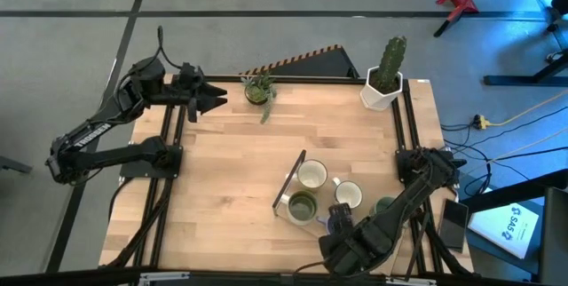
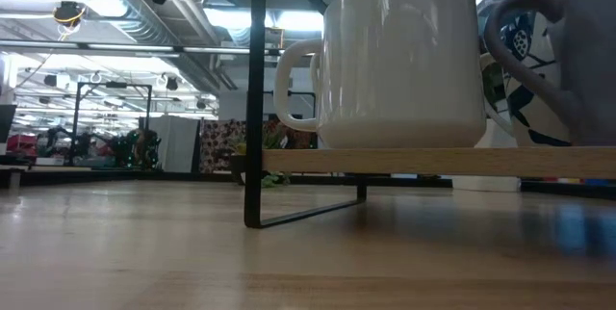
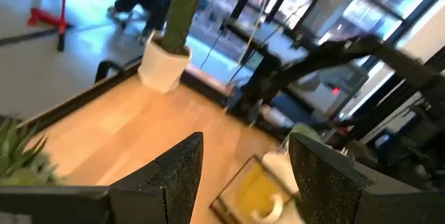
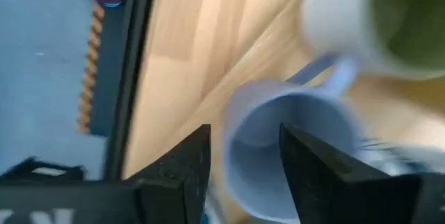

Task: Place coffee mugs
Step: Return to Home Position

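Several mugs stand near the table's right near corner. Two white mugs and an olive green mug sit by a black wire stand with a wooden shelf. A teal mug stands right of them. A lavender mug is near them. My right gripper is open over the lavender mug's rim, one finger outside its wall, the other over its hollow. My left gripper moves, part open, at the far left. My right gripper's fingers come down from above astride the lavender mug's wall, on the side away from its handle. Whether either finger touches the wall, I cannot tell. The mug stands upright.
A cactus in a white angular pot stands at the far right corner. A small leafy plant sits at the far edge beside my left gripper. Black frame rails run along both table sides. Bare wood lies left of the stand.
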{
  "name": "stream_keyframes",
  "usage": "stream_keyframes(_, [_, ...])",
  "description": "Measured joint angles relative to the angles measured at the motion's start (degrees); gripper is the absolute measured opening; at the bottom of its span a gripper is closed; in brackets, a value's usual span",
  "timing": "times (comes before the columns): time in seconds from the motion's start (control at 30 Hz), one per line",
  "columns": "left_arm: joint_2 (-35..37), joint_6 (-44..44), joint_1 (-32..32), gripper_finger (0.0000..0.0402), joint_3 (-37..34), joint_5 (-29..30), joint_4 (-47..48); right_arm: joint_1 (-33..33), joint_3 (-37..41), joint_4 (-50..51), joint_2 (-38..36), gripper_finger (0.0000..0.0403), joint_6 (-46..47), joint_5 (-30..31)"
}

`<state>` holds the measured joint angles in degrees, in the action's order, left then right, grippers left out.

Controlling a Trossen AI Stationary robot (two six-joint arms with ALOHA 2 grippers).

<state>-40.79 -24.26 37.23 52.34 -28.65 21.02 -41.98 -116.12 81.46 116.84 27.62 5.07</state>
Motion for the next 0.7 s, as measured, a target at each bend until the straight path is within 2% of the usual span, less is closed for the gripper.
stream_keyframes(0.13, [1.2,-4.9,0.0,0.0208,0.0,-2.4,-6.6,0.1,-9.6,8.1,0.0,0.016,-6.3,10.4])
stream_keyframes(0.27, [2.4,-8.8,0.0,0.0208,0.0,-4.9,-16.6,0.4,-18.8,8.5,-1.9,0.0161,-19.5,27.8])
stream_keyframes(0.37, [3.9,-8.1,0.0,0.0208,0.0,-4.3,-20.3,0.4,-16.4,6.2,-8.7,0.0158,-25.2,44.2])
stream_keyframes(0.5, [5.8,-7.2,0.0,0.0208,0.0,-1.0,-22.1,0.4,-16.1,8.4,-15.4,0.0149,-31.0,59.5])
stream_keyframes(0.6, [7.2,-9.6,0.0,0.0208,0.0,-0.9,-21.5,0.4,-16.1,7.3,-20.7,0.0144,-38.4,63.8])
stream_keyframes(0.7, [8.4,-8.4,0.0,0.0208,0.0,-2.0,-19.7,0.4,-16.1,8.6,-24.8,0.0143,-37.9,60.4])
